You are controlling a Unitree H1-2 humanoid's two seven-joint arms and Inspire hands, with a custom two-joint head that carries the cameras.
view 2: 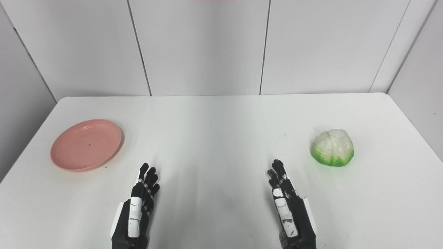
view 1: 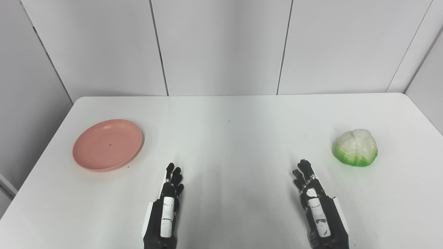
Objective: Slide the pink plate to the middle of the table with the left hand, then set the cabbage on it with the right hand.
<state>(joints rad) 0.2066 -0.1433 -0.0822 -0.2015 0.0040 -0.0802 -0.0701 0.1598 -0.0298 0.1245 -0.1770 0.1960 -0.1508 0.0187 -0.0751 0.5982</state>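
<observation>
Fingers (view 1: 173, 176) of both hands extended, empty; pink plate (view 1: 108, 145) and cabbage (view 1: 355, 147) well apart.

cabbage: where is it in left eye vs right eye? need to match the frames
Left eye view: cabbage at far right, mid-height, right of and just beyond the right hand.
Right eye view: cabbage sits further from the right edge, same height.
Shared landmark: pink plate at far left.

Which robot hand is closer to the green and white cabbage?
The right hand, just beside the round green and white cabbage and a bit nearer the robot. The left hand sits far across the white table.
</observation>
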